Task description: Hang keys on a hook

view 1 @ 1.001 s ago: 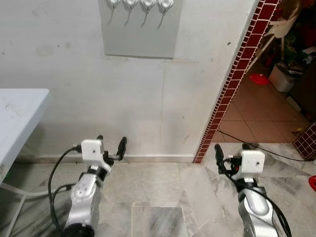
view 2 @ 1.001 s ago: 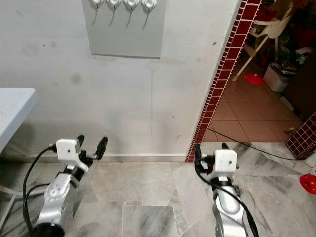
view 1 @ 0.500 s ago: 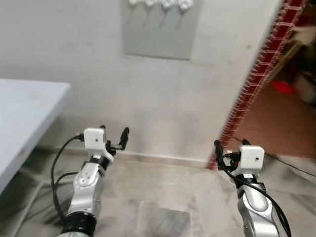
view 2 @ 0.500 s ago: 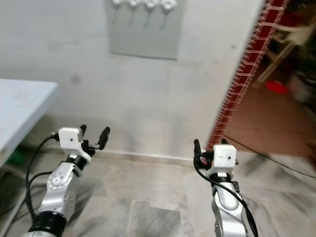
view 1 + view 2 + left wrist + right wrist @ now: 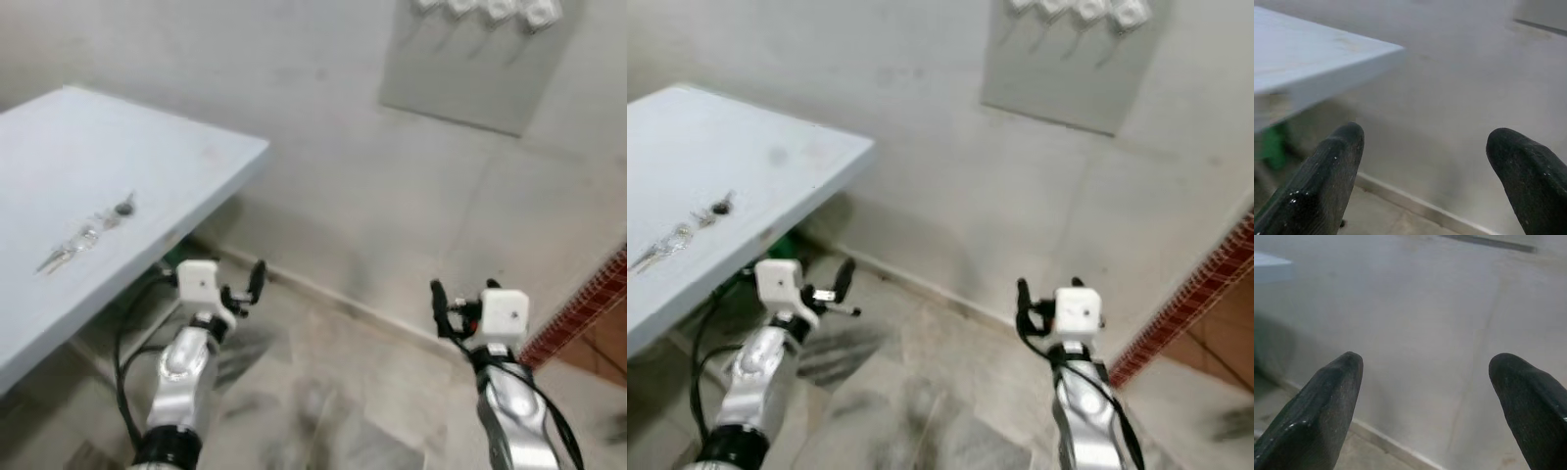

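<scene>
Both my claws (image 5: 242,284) (image 5: 458,300) gape empty; keys (image 5: 86,233), up-left of my left claw on the surface (image 5: 147,166), look light, jangly: pinch the ring

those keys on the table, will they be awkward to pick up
Probably somewhat. The keys lie flat and strung out along the white table, so they look like loose linked pieces that would likely dangle and swing once lifted. Being thin and low on the smooth top, they may slide when nudged rather than rise into a pincer. They look small, so likely light.
</scene>
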You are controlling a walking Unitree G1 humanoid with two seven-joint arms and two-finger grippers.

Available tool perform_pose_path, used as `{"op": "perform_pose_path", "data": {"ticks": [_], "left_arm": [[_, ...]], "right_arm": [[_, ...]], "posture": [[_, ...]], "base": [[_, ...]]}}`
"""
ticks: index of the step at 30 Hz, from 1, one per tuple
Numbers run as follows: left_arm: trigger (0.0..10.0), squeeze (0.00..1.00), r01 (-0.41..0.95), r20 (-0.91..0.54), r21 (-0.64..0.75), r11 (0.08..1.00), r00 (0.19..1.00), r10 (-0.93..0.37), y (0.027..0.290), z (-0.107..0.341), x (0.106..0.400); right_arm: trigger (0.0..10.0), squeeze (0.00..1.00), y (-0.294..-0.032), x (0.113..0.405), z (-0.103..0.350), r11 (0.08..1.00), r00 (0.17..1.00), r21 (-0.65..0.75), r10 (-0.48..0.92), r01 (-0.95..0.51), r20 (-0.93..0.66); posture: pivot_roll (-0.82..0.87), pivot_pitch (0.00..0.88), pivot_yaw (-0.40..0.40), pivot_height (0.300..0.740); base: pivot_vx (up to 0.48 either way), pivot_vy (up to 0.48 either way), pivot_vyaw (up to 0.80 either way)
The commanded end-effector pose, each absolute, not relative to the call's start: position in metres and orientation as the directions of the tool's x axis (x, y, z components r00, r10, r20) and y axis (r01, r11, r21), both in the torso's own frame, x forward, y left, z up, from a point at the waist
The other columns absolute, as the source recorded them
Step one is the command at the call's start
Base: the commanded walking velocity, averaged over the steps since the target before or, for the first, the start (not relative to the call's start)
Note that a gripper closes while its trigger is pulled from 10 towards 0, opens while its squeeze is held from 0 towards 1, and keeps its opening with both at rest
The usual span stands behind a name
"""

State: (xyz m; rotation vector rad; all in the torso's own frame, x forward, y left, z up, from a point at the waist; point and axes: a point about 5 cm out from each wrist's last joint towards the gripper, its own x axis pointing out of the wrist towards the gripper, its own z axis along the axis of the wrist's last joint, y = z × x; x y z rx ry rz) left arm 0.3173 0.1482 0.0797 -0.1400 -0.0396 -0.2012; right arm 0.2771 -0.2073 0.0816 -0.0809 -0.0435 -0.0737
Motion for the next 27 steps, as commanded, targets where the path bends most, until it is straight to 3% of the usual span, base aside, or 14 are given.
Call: {"op": "perform_pose_path", "data": {"ticks": [1,27], "left_arm": [[10.0,0.00,0.178,0.044,-0.137,0.975,0.984,-0.173,0.1552,0.0790,0.3173],[10.0,0.00,0.162,0.042,-0.148,0.976,0.987,-0.157,0.1564,0.0806,0.3204]], "right_arm": [[10.0,0.00,-0.1986,0.2803,0.0849,0.996,0.997,-0.067,-0.048,0.052,0.056],[10.0,0.00,-0.2008,0.2822,0.0868,0.996,0.998,-0.072,-0.040,0.044,0.055]], "posture": [[0.01,0.034,-0.037,0.740],[0.01,0.013,-0.044,0.740]], "base": [[0.000,0.000,0.80],[0.000,0.000,0.80]]}}
